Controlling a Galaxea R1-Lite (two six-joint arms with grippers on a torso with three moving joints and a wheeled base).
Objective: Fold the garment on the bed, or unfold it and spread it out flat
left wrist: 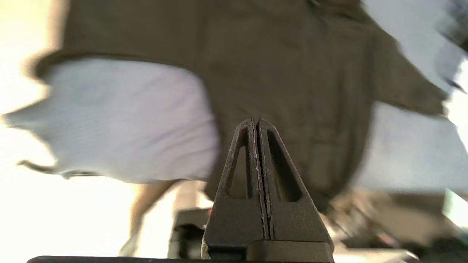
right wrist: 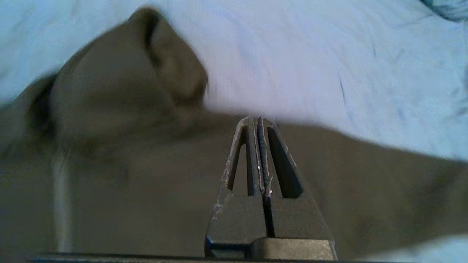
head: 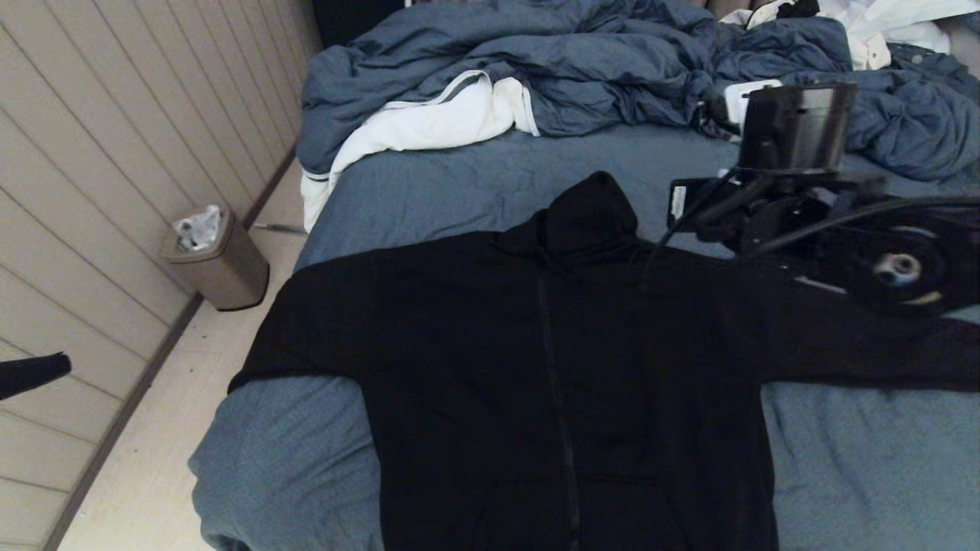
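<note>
The garment (head: 551,367), a black zip-front hoodie, lies spread front up on the bed (head: 429,191). Both sleeves stretch out sideways and the hood (head: 593,210) points toward the far side. My right arm (head: 804,207) hovers over the garment's left shoulder. In the right wrist view the right gripper (right wrist: 256,118) is shut and empty above the dark fabric (right wrist: 128,182), beside the hood (right wrist: 139,73). My left gripper (head: 34,373) shows only as a dark tip off the bed's left side. It (left wrist: 255,120) is shut on nothing, looking across at the garment (left wrist: 278,65).
A rumpled blue-grey duvet (head: 582,61) is heaped along the far side of the bed, with a white cloth with grey trim (head: 429,122) at its left. A tan waste bin (head: 218,260) stands on the floor by the panelled wall (head: 115,153).
</note>
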